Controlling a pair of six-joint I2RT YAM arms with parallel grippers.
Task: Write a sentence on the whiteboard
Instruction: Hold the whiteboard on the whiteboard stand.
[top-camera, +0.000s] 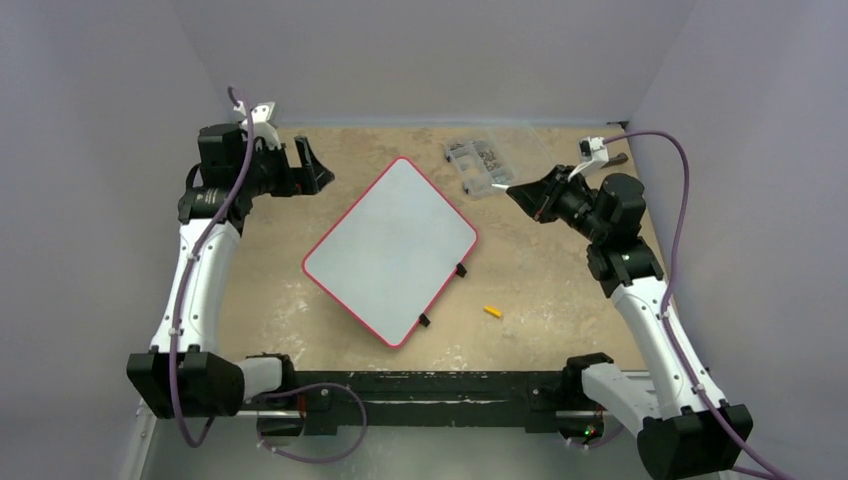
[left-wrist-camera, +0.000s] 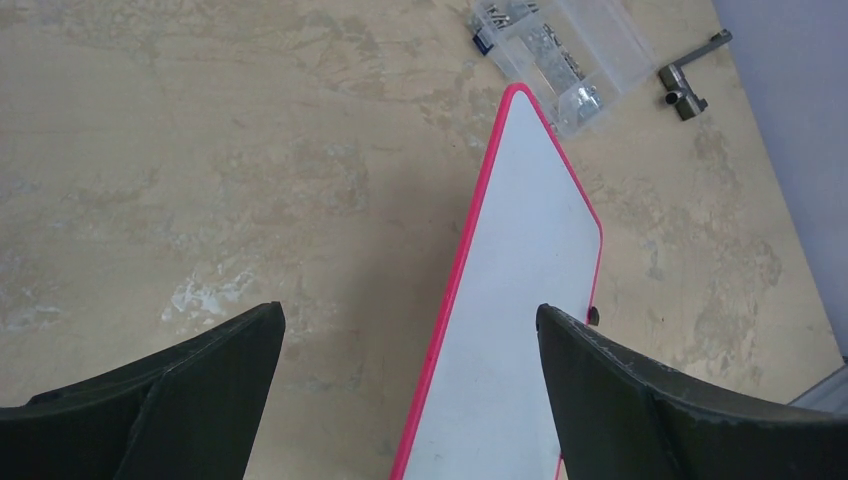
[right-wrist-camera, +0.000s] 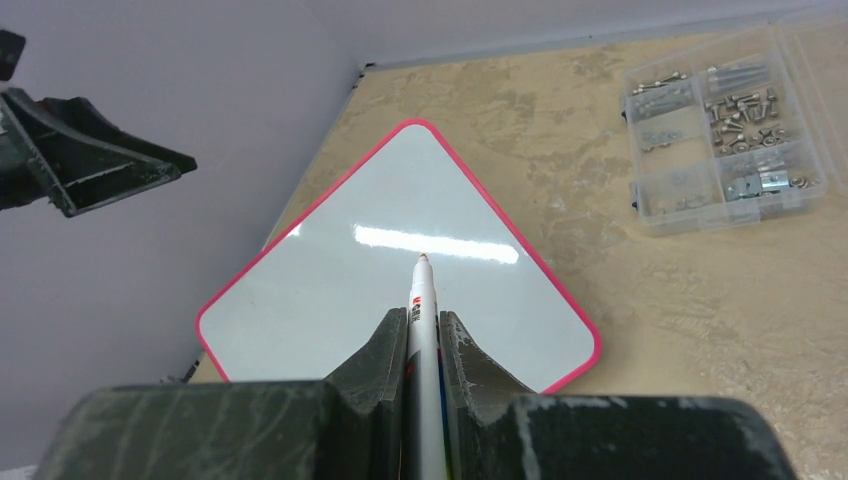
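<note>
So the whiteboard is lying flat pretty much dead centre on the table, turned so it looks like a diamond from the overhead cam, red rim all round, and two little black tabs on the edge facing 4 o'clock. Its face is plain white, with just a glare streak on it in the right wrist view. The right gripper sits off at about 2 o'clock from the board, and its fingers are clenched tight around a white marker, with the tip sticking out and aimed toward the board. From above, the tip looks to be clear of the board's rim. The left gripper is over at 10 o'clock, with its fingers spread wide and gripping nothing. The board's corner shows between them in its own cam. A clear parts box full of screws is at 1 o'clock, near the board's far corner, and a small orange-yellow piece is lying loose on the table around 4 o'clock.
</note>
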